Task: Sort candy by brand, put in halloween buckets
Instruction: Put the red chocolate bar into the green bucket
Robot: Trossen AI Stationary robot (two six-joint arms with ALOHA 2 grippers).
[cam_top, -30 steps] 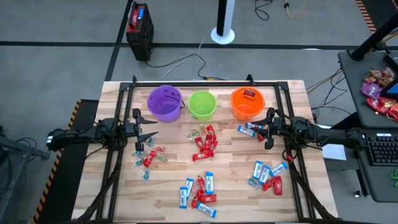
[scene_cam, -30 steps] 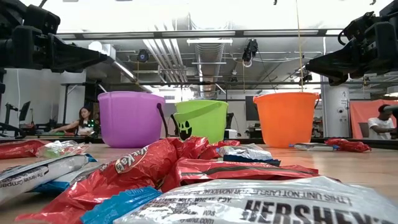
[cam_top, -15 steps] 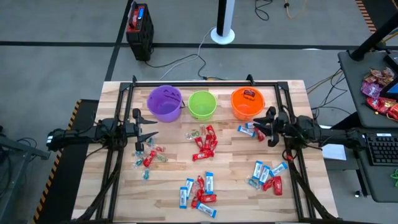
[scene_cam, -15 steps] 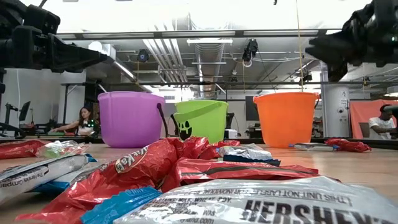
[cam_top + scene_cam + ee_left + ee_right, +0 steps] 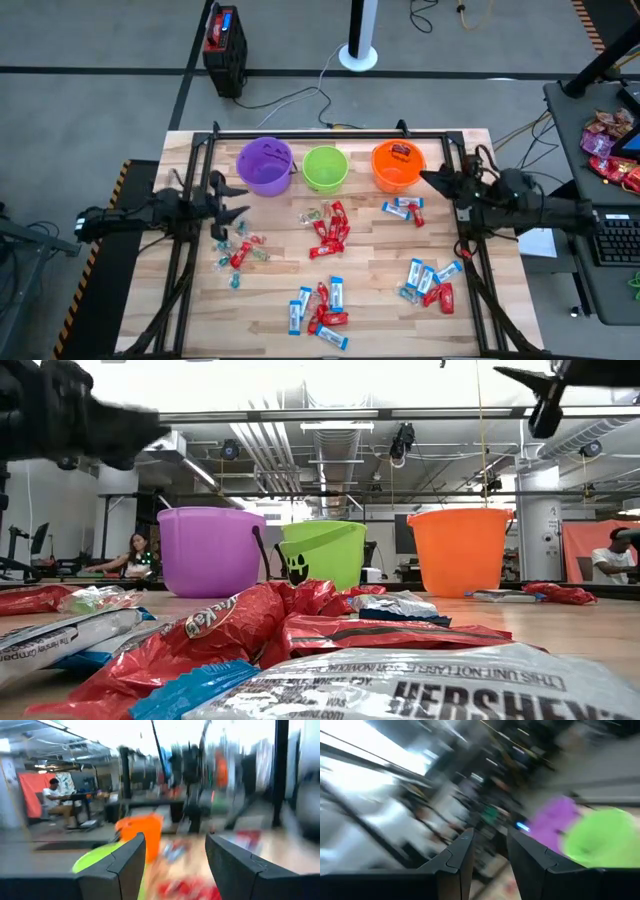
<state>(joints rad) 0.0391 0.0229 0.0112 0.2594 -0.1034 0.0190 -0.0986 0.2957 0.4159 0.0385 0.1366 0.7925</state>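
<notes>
Three halloween buckets stand in a row at the table's far side: purple [image 5: 265, 165], lime green [image 5: 325, 167] and orange [image 5: 398, 165], the last with a red piece inside. Candy in red, blue-and-white and clear wrappers lies in loose clusters on the wood, at the left [image 5: 240, 250], middle [image 5: 328, 226], right [image 5: 430, 282] and near side [image 5: 318, 308]. My left gripper [image 5: 240, 202] hovers open at the table's left, beside the purple bucket, with nothing between its fingers [image 5: 175, 840]. My right gripper [image 5: 428, 178] hangs high at the right, next to the orange bucket, open and empty [image 5: 490, 837].
A black metal frame [image 5: 330, 133] runs around the table's far and side edges. A small candy group [image 5: 405, 208] lies just in front of the orange bucket. A side desk with red-pink bags [image 5: 610, 150] and a keyboard stands off to the right. People sit in the room behind.
My right gripper has risen well above the table, rolled about its own axis, and now sits up beside the orange bucket. My left gripper has stayed in place but tipped its fingers upward and rolled a little. No candy has moved.
</notes>
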